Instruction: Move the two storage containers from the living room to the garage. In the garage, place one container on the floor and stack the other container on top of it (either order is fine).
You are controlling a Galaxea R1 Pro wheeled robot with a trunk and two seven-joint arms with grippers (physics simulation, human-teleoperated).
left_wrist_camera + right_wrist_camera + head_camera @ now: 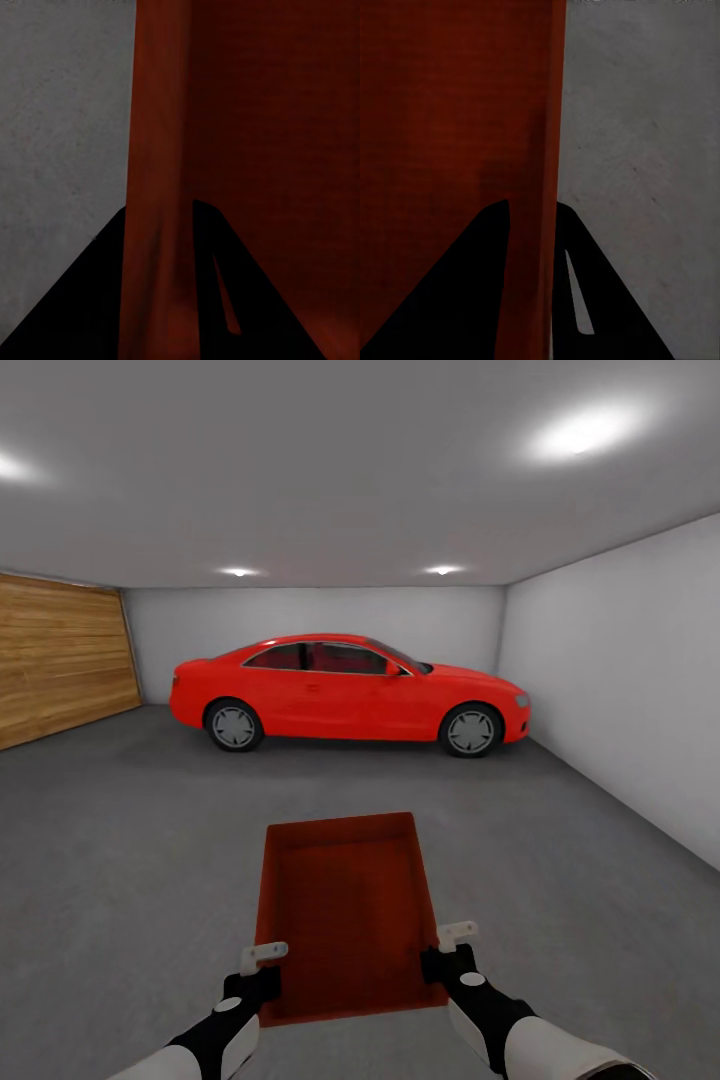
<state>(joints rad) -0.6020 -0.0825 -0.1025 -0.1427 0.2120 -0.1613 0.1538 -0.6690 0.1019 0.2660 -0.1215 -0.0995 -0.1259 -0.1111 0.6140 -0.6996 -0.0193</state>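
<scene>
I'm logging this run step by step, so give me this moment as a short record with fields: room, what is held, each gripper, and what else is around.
room: garage, grey concrete floor, white walls
held item: one red-orange storage container, open top up, carried in front of the robot
left gripper: shut on the container's left side wall, a finger on each face
right gripper: shut on the container's right side wall, likewise
second container: none seen here
surroundings: red car ahead, side-on; wood-panelled garage door at left

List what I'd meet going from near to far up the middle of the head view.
Left pincer and right pincer gripping the storage container → bare concrete floor → red car → white back wall.
</scene>
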